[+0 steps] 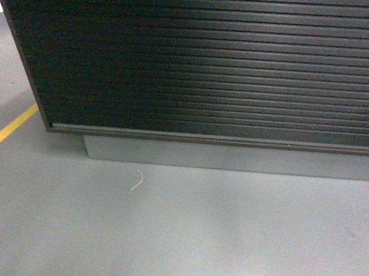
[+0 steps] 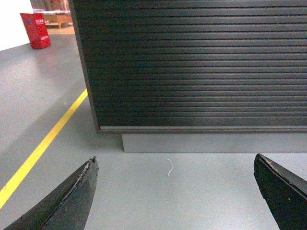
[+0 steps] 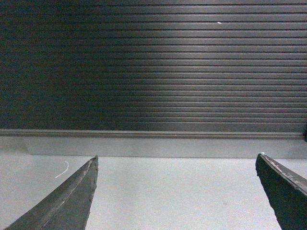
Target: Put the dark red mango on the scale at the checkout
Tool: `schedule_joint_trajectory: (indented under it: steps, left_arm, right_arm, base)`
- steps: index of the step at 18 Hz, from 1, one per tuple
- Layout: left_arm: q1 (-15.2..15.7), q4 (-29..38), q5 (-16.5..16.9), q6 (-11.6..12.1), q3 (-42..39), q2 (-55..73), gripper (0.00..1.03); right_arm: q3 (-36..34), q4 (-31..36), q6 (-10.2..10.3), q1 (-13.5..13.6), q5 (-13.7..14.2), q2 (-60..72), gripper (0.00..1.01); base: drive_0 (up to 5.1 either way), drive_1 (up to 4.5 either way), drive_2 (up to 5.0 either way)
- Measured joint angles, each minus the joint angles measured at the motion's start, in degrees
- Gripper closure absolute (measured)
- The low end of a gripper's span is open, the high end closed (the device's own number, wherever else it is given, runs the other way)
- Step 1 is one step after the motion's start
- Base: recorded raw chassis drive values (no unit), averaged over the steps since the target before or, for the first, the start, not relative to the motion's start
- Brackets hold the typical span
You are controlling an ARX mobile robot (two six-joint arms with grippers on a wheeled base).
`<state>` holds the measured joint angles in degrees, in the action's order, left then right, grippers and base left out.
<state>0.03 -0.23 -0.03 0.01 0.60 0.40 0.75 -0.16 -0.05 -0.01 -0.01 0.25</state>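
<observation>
Dark ribbed panelling fills most of what I see: one checkout counter (image 1: 225,66), its horizontally slatted front running across the head view from 9 to 3 o'clock. Its left vertical corner edge (image 2: 86,72) shows in my left wrist view at 10 o'clock, and one pale grey plinth (image 1: 233,158) sits recessed under the bottom trim. No counter top is in any view, so I cannot see the dark red mango or the scale from here.

Counting what lies on the grey floor (image 1: 179,236): one small white curl of string or wire (image 1: 136,181), near the plinth at about 7 o'clock in the head view, and one yellow painted line (image 1: 10,129) slanting off at 9 o'clock, well apart from the counter. One red bin (image 2: 35,30) stands far off at 11 o'clock in the left wrist view.

My left gripper (image 2: 177,191) is spread wide, two dark fingertips (image 2: 72,201) at 7 and 5 o'clock with bare floor between them. My right gripper (image 3: 177,191) is equally wide, holding nothing. Open floor lies before both, up to the plinth; to the left of the counter's corner the floor runs on openly.
</observation>
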Motion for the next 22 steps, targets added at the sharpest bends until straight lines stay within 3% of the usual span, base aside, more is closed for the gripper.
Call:
schedule_joint_trajectory:
  steps: [22]
  left_arm:
    - [0.0,0.1,0.1,0.0,0.0,0.0,0.05]
  right_arm:
    - [0.0,0.0,0.0,0.0,0.0,0.0,0.03]
  base:
    - [-0.1,4.01,-4.1]
